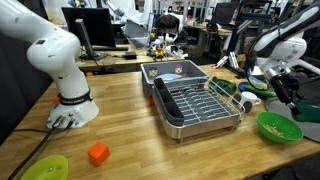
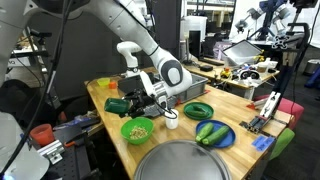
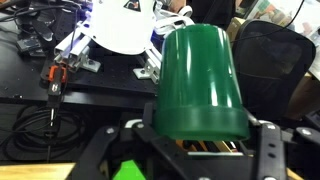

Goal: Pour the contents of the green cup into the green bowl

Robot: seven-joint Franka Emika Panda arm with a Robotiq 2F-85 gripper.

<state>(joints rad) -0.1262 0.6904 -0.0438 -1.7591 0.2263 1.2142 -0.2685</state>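
Close to the wooden table's point(image 1: 130, 110) corner edge: the green bowl point(image 2: 125, 131), round, shallow, lime plastic, holding brownish bits. Just beside it, a small white cup point(image 2: 171, 122). Farther along, a green plate point(image 2: 186, 108) and a blue plate point(image 2: 231, 134) carrying long green vegetables point(image 2: 210, 132). Mid-table, a metal dish rack point(image 1: 195, 100), with bare wood around an orange block point(image 1: 97, 153) on its far side. Over the bowl, clenched in the gripper point(image 2: 138, 100): the green cup point(image 2: 118, 104), dark, smooth, roughly cylindrical. Tipped well off upright, long axis near level in that exterior view. In the wrist view, squeezed between black fingers point(image 3: 268, 150) and filling the middle. Cannot tell which end faces down.
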